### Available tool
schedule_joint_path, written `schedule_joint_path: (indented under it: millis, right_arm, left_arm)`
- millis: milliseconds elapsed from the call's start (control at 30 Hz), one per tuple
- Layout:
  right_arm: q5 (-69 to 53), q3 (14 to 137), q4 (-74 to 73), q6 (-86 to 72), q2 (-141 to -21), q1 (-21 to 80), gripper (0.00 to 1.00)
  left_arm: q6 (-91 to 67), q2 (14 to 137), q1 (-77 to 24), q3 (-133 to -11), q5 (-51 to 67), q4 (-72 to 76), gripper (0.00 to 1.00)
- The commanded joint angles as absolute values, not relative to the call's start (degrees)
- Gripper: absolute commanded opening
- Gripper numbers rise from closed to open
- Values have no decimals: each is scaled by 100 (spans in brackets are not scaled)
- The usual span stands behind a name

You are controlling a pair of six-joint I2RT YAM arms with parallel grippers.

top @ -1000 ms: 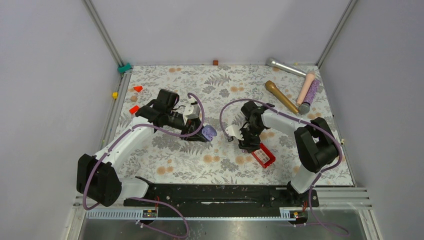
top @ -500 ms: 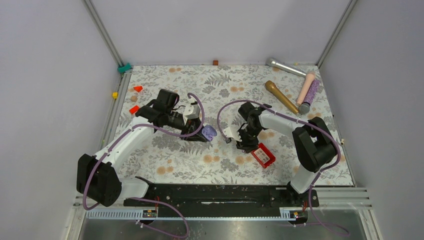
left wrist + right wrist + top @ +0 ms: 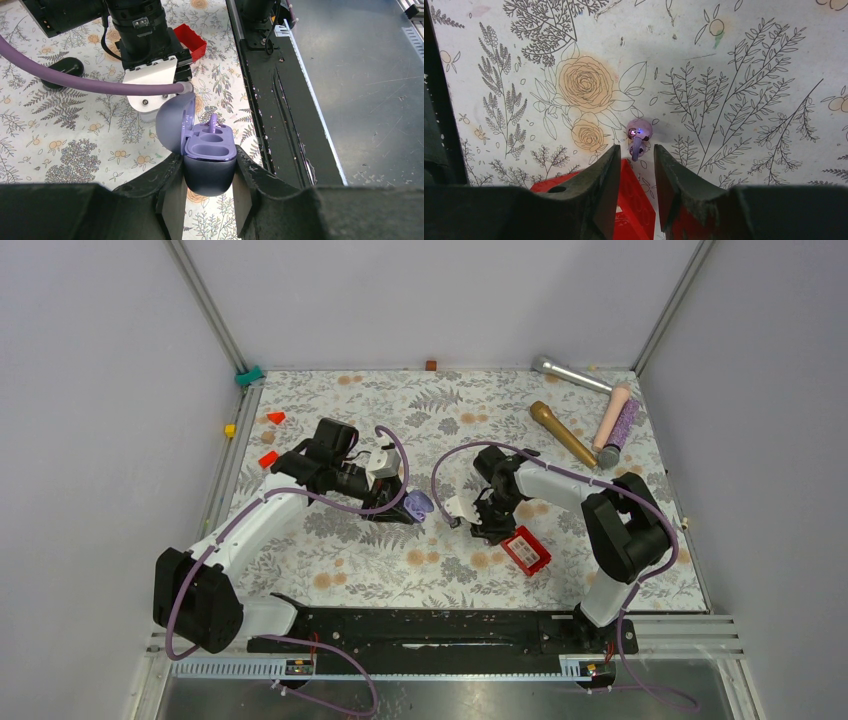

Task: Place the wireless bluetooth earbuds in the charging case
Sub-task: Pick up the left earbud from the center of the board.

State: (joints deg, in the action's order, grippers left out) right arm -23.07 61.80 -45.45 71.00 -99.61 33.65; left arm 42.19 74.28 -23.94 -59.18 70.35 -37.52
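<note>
My left gripper [image 3: 209, 186] is shut on the base of a purple charging case [image 3: 210, 167]. The case's lid [image 3: 172, 122] stands open, and one pale purple earbud [image 3: 214, 122] sits in a socket with its stem up. In the top view the case [image 3: 420, 505] is near the middle of the mat, at the left gripper [image 3: 404, 508]. My right gripper [image 3: 636, 151] is open just above the mat. A second pale purple earbud [image 3: 639, 134] lies there, lit, with its stem pointing into the gap between my fingertips, touching neither. The right gripper [image 3: 480, 527] is just right of the case. No black earbuds show.
A red open box lies under and right of the right gripper and shows in the right wrist view [image 3: 636, 202]. A black rounded object [image 3: 62, 67] lies beyond it. Several microphones [image 3: 563, 433] lie at the back right. Small red blocks [image 3: 268, 458] sit at the left.
My right gripper has shifted a little left, toward the case. The left arm and the case have not moved.
</note>
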Motion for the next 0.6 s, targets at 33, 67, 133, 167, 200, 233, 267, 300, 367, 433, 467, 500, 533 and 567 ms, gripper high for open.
schedule_joint_path:
  millis: [33,67,133,167,200,233,267,300,367,433,467,500,533,567]
  right_arm:
    - [-2285,6396,-4631,6993,-9990,3423,37]
    - [-2287,6398,-4630,6980,-9986,3427,36]
    - [-2294,6400,-4631,6972,-9987,3428,35]
    - [-2294,6407,-4627,6972,-9985,3424,35]
    - [-2290,6404,-4627,6970,-9984,3423,34]
    - [-2293,6400,-4631,6972,-9984,3425,32]
    - [-2293,6399,-4626,6974,-9988,3427,30]
    - [-2289,6396,-4625,6978,-9978,3428,29]
    - [-2297,6390,-4625,6989,-9978,3428,27]
    - [-2304,6382,-4630,6988,-9963,3421,22]
    - [-2315,6377,-4628,6995,-9952,3427,20]
    - [-2341,6379,-4653,7015,-9940,3428,17]
    - [-2371,6392,-4688,7027,-9933,3420,13]
    - [-2397,6404,-4726,7023,-9917,3423,12]
  left_arm:
    - [4393,7244,-2388,-6102,7308,-3663,0]
    - [4390,7250,-2390,-6105,7316,-3664,0]
    - [4387,7251,-2390,-6103,7311,-3657,0]
    - [4387,7251,-2386,-6105,7310,-3656,0]
    - [4389,7251,-2390,-6107,7305,-3661,0]
    - [4392,7252,-2388,-6101,7306,-3657,0]
    - [4394,7259,-2390,-6101,7308,-3656,0]
    - [4398,7257,-2391,-6106,7306,-3662,0]
    - [4396,7260,-2391,-6109,7304,-3653,0]
    - [4403,7266,-2389,-6106,7306,-3656,0]
    - [4401,7268,-2389,-6107,7304,-3656,0]
    - [4400,7266,-2386,-6105,7304,-3656,0]
    - [4400,7268,-2386,-6101,7310,-3656,0]
    - [4396,7271,-2388,-6108,7306,-3658,0]
